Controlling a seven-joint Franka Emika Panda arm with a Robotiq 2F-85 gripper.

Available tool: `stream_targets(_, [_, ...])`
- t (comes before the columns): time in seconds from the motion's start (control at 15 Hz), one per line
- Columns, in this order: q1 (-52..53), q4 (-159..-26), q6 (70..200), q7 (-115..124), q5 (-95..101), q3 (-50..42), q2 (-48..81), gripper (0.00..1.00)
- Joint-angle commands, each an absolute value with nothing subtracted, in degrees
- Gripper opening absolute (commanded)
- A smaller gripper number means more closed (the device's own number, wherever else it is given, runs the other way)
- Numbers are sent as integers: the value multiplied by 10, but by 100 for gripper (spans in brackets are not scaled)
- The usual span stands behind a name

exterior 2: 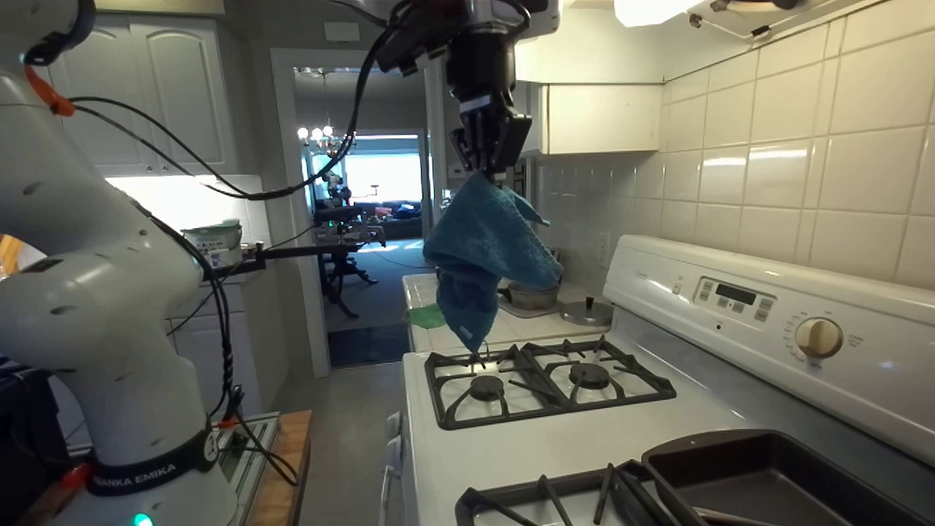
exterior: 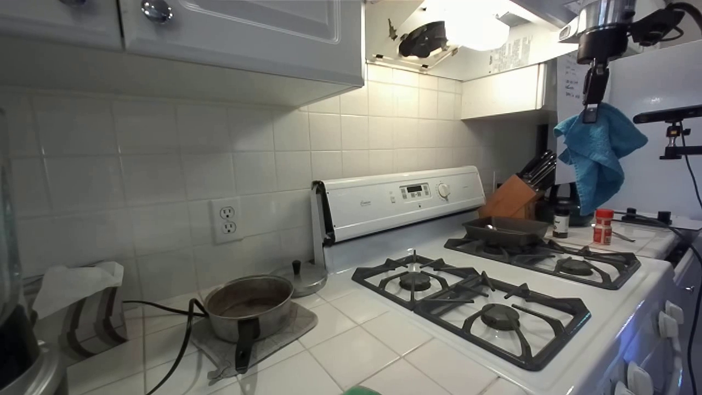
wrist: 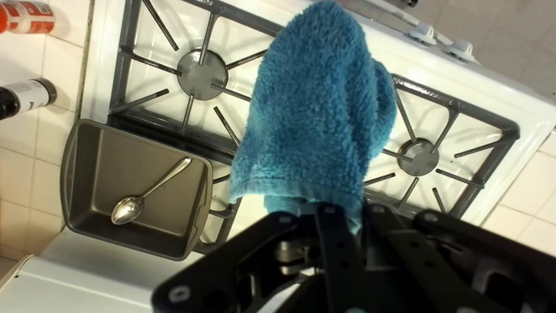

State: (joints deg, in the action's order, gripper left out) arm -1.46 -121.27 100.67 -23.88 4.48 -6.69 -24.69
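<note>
My gripper [exterior: 590, 112] is shut on a blue terry cloth [exterior: 598, 156] and holds it hanging in the air. In an exterior view the gripper [exterior 2: 491, 169] pinches the cloth [exterior 2: 486, 237] by its top, and the folds hang down above the white stove [exterior 2: 562, 449]. In the wrist view the cloth [wrist: 312, 108] spreads out ahead of the fingers [wrist: 358, 217] and hides part of the burner grates. A dark baking pan [wrist: 126, 169] with a metal spoon [wrist: 129, 210] in it stands on the stove's back burner area.
A saucepan [exterior: 252, 312] stands on a mat, with a lid [exterior: 301, 280] beside it. A knife block [exterior: 507, 197], a dark bottle [exterior: 561, 224] and a red-capped bottle [exterior: 602, 227] are beyond the stove. Cabinets [exterior: 247, 49] overhang the counter.
</note>
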Motion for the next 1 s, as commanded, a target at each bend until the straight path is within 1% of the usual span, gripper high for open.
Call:
stream_targets(0.0, [-11, -1240, 1046, -270, 63, -76, -251, 2])
stream_targets(0.6, [-15, -1287, 1133, -321, 106, -81, -226, 2])
stream_targets(0.93, [-16, -1292, 1166, -336, 128, -83, -184, 2])
